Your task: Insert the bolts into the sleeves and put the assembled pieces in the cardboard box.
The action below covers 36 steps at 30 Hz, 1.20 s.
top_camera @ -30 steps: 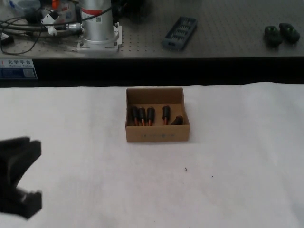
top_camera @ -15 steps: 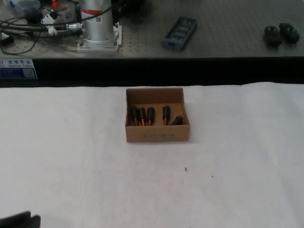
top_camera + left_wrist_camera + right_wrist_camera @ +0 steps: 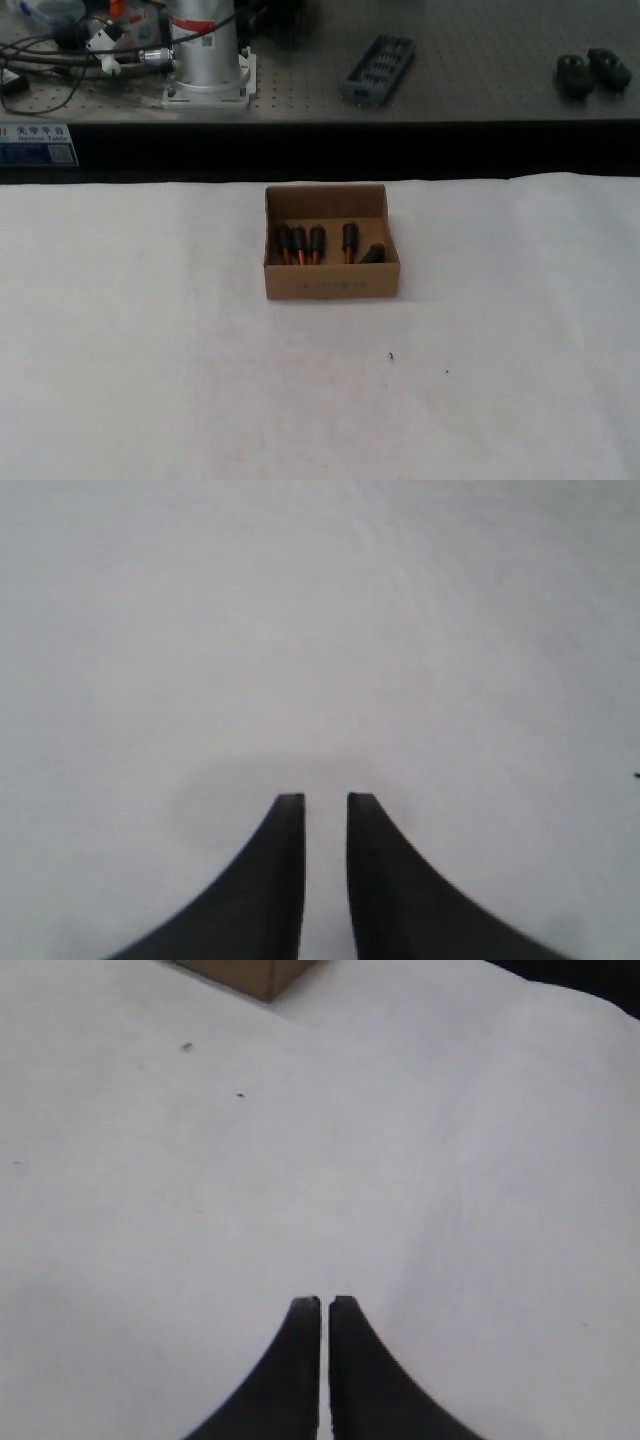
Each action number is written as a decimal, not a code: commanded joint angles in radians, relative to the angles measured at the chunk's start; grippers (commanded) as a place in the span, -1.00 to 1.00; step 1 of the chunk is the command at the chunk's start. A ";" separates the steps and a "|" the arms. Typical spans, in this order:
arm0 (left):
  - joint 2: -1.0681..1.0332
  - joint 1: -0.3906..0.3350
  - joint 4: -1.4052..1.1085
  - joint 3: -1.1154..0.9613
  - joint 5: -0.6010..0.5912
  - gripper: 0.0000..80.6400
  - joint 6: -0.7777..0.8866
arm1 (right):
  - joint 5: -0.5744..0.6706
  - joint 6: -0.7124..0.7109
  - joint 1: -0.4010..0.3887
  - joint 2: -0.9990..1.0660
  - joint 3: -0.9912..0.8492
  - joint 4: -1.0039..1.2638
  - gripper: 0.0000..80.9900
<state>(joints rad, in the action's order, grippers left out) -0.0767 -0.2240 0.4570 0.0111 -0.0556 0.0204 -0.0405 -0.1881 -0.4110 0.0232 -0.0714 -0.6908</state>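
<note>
Already 5 black-and-orange pieces [image 3: 317,241] in box [image 3: 330,284].

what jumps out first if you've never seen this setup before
The brown cardboard box stands in the middle of the white sheet, with several assembled pieces, dark with orange stems, inside it. The left gripper and the right gripper each hang over bare sheet, holding nothing.
</note>
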 commanded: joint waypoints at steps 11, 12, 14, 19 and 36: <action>0.077 0.081 0.014 -0.011 0.000 -0.71 0.009 | 0.006 -0.008 0.280 -0.023 0.038 0.016 -0.92; 0.077 0.081 0.014 -0.011 0.000 -0.71 0.009 | 0.006 -0.008 0.289 -0.023 0.038 0.016 -0.92; 0.077 0.081 0.014 -0.011 0.000 -0.71 0.009 | 0.006 -0.008 0.303 -0.023 0.038 0.016 -0.92; 0.077 0.081 0.014 -0.011 0.000 -0.71 0.009 | 0.006 -0.008 0.305 -0.023 0.038 0.016 -0.92; 0.077 0.081 0.014 -0.011 0.000 -0.71 0.009 | 0.006 -0.008 0.305 -0.023 0.038 0.016 -0.92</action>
<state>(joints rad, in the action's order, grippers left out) -0.0025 -0.1452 0.4722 0.0111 -0.0556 0.0204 -0.0406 -0.1881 -0.1116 0.0028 -0.0342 -0.6841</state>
